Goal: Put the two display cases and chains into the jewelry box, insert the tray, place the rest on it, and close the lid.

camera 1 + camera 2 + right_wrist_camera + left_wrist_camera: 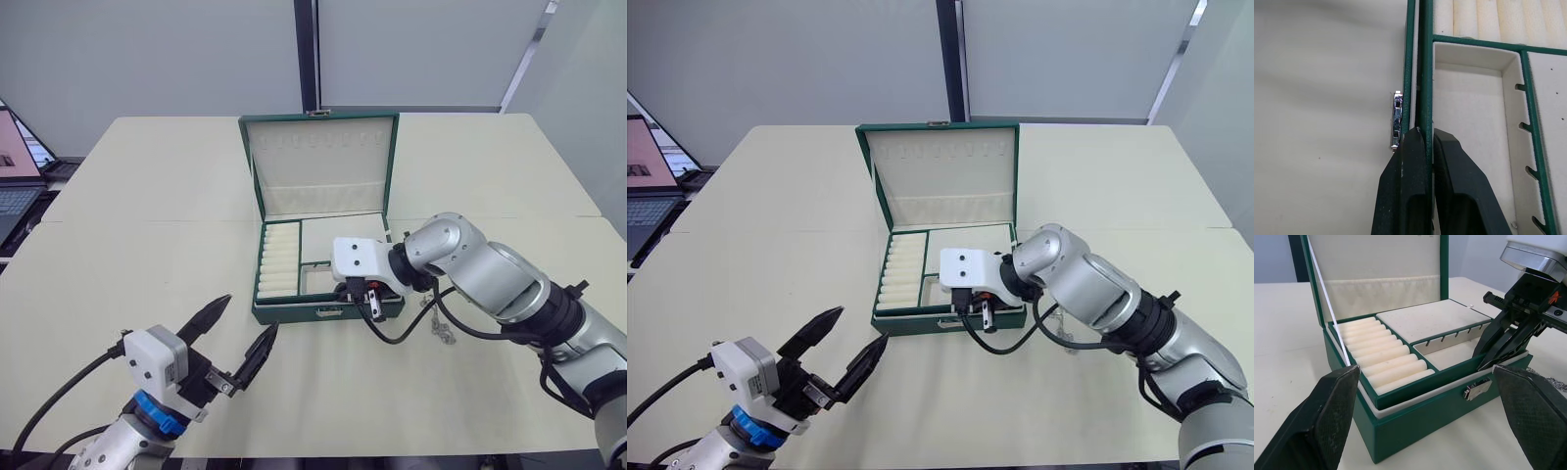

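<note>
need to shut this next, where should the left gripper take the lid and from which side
Judging by the pose, take the lid at its free top edge, coming from behind or above. It stands upright on the hinge at the back of the jewelry box, and the left gripper is open.

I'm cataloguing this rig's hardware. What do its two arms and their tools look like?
The right arm is bulky silver-grey metal with black joint bands and looping black cables, ending in a white block. The right tool has two black tapered fingers. The left tool has pointed, textured black fingers on a white housing, with a blue wrist collar and black cable.
</note>
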Action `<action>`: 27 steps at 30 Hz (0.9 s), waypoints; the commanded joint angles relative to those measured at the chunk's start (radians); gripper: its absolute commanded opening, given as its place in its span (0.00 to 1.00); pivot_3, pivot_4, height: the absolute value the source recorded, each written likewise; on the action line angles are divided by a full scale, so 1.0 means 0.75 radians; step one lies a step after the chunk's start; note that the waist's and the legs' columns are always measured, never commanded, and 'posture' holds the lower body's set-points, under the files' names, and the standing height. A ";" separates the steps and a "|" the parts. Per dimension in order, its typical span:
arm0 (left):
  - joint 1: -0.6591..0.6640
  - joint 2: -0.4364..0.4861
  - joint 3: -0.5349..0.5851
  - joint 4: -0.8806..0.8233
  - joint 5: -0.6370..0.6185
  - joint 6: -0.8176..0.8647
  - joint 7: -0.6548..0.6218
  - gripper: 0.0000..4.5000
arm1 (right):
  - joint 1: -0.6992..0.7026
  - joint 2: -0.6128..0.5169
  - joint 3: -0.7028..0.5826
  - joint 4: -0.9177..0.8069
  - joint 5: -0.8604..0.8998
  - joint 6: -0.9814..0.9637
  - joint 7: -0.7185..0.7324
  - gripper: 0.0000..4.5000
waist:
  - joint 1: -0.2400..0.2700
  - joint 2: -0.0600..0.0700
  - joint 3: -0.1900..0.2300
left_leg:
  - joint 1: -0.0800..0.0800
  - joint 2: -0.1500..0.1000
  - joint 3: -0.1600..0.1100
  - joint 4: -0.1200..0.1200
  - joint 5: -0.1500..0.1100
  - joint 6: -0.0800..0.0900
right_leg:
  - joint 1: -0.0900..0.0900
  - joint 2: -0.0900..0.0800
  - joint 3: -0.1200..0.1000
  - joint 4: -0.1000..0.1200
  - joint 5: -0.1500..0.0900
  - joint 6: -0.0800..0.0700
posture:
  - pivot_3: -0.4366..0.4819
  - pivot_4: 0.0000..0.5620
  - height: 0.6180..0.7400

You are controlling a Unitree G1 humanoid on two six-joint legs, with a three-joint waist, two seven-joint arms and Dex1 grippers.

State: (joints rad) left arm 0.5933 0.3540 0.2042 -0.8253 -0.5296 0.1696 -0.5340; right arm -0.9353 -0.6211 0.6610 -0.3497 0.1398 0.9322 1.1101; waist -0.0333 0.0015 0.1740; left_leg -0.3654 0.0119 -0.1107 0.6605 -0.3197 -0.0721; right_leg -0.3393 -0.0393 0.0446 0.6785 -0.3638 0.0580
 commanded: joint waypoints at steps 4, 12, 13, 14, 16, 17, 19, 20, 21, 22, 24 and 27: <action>0.003 0.011 0.000 -0.012 0.007 -0.013 0.005 1.00 | 0.002 -0.016 -0.031 -0.049 0.009 -0.016 0.011 0.06 | 0.000 0.000 0.000 | 0.000 0.000 0.000 0.000 0.000 0.000 | 0.000 0.000 0.000 0.000 0.000 0.000 | 0.48 0.27 1.00; -0.016 0.014 -0.007 -0.003 0.015 -0.008 0.008 1.00 | -0.008 -0.026 -0.101 -0.048 0.061 0.024 0.027 0.36 | 0.001 0.000 0.000 | 0.000 0.000 0.000 0.000 0.000 0.000 | 0.000 0.000 0.000 0.000 0.000 0.000 | 0.48 0.27 1.00; -0.021 0.015 -0.007 0.000 0.015 -0.007 0.008 1.00 | -0.011 -0.031 -0.113 -0.049 0.071 0.029 0.033 0.41 | 0.001 0.000 0.000 | 0.000 0.000 0.000 0.000 0.000 0.000 | 0.000 0.000 0.000 0.000 0.000 0.000 | 0.48 0.27 1.00; -0.025 0.017 -0.007 0.003 0.015 -0.007 0.007 1.00 | -0.013 -0.036 -0.126 -0.049 0.084 0.035 0.039 0.46 | 0.001 0.000 0.000 | 0.000 0.000 0.000 0.000 0.000 0.000 | 0.000 0.000 0.000 0.000 0.000 0.000 | 0.48 0.27 1.00; -0.036 0.020 -0.007 0.010 0.015 -0.007 0.007 1.00 | -0.012 -0.036 -0.159 -0.047 0.114 0.045 0.047 0.58 | 0.001 0.000 0.000 | 0.000 0.000 0.000 0.000 0.000 0.000 | 0.000 0.000 0.000 0.000 0.000 0.000 | 0.48 0.27 1.00; -0.041 0.022 -0.007 0.014 0.015 -0.007 0.006 1.00 | -0.010 -0.034 -0.173 -0.045 0.126 0.049 0.048 0.65 | 0.001 0.000 0.000 | 0.000 0.000 0.000 0.000 0.000 0.001 | 0.000 0.000 0.000 0.000 0.000 0.000 | 0.48 0.27 1.00; -0.054 0.024 -0.008 0.018 0.014 -0.003 0.009 1.00 | 0.003 -0.018 -0.219 -0.032 0.170 0.054 0.045 0.75 | 0.001 0.000 0.000 | 0.000 0.000 0.000 0.000 0.000 0.001 | 0.001 0.000 0.000 0.000 0.000 0.000 | 0.48 0.27 1.00; -0.059 0.026 -0.009 0.020 0.014 -0.003 0.010 1.00 | 0.008 -0.015 -0.234 -0.026 0.184 0.051 0.044 0.83 | 0.001 0.000 0.000 | 0.000 0.000 0.000 0.000 0.000 0.001 | 0.001 0.000 0.000 0.000 0.000 0.000 | 0.48 0.27 1.00; -0.064 0.026 -0.012 0.020 0.015 -0.002 0.011 1.00 | 0.015 -0.002 -0.264 -0.017 0.208 0.049 0.038 0.91 | 0.001 0.000 0.000 | 0.000 0.000 0.000 0.000 0.000 0.001 | 0.001 0.000 0.000 0.000 0.000 0.000 | 0.48 0.27 1.00; -0.068 0.027 -0.015 0.021 0.015 -0.002 0.011 1.00 | 0.021 0.016 -0.294 -0.008 0.228 0.040 0.026 0.98 | 0.001 0.000 0.000 | 0.000 0.000 0.000 0.000 0.000 0.000 | 0.001 0.000 0.000 0.000 0.000 0.000 | 0.48 0.27 1.00; -0.073 0.027 -0.019 0.022 0.015 -0.001 0.009 1.00 | 0.040 0.067 -0.363 0.015 0.259 0.009 -0.017 0.99 | 0.001 0.000 0.000 | 0.000 0.000 0.000 0.000 0.000 0.001 | 0.001 0.000 0.000 0.000 0.000 0.000 | 0.48 0.27 1.00; -0.085 0.029 -0.021 0.025 0.012 0.001 0.008 1.00 | 0.123 0.173 -0.506 0.073 0.293 -0.155 -0.101 0.95 | 0.001 -0.001 -0.001 | 0.000 0.000 0.000 0.000 0.000 0.001 | 0.001 0.000 0.000 0.000 0.000 0.000 | 0.48 0.27 1.00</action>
State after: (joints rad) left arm 0.5339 0.3686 0.1979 -0.7899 -0.5233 0.1735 -0.5317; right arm -0.8626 -0.5108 0.3510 -0.3015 0.3367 0.8910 1.0657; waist -0.0326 0.0005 0.1734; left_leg -0.3655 0.0118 -0.1110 0.6604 -0.3199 -0.0717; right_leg -0.3384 -0.0393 0.0440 0.6785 -0.3638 0.0580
